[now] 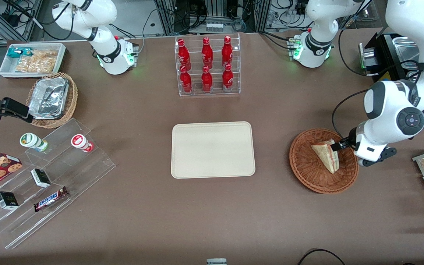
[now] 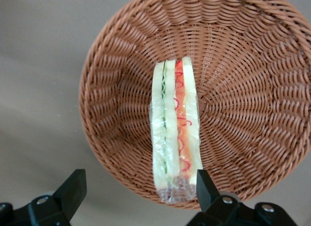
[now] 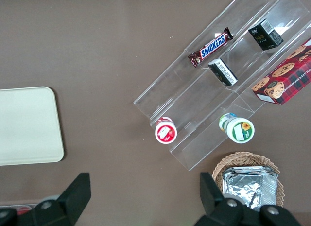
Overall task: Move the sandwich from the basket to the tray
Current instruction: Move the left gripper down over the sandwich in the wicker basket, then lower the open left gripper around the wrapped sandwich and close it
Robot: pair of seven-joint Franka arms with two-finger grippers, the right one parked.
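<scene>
Early stage: sandwich not yet lifted.
The pale triangular bread sandwich (image 2: 175, 133) lies in the reddish-brown woven basket (image 1: 304, 162); the gripper (image 2: 138, 187) hovers over it, jaws apart; the cream rectangular tray (image 1: 212, 149) awaits.

Even overhead light, soft shadows; my black two-finger gripper (image 2: 138, 191) blurs up close, glare on crumpled foil containers (image 1: 48, 97).

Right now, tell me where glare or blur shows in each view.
Front view: soft glare on the tray; sandwich sharp in the basket. Left wrist view: open pincer slightly blurred over the sandwich's end. Right wrist view: reflections on the foil containers.
</scene>
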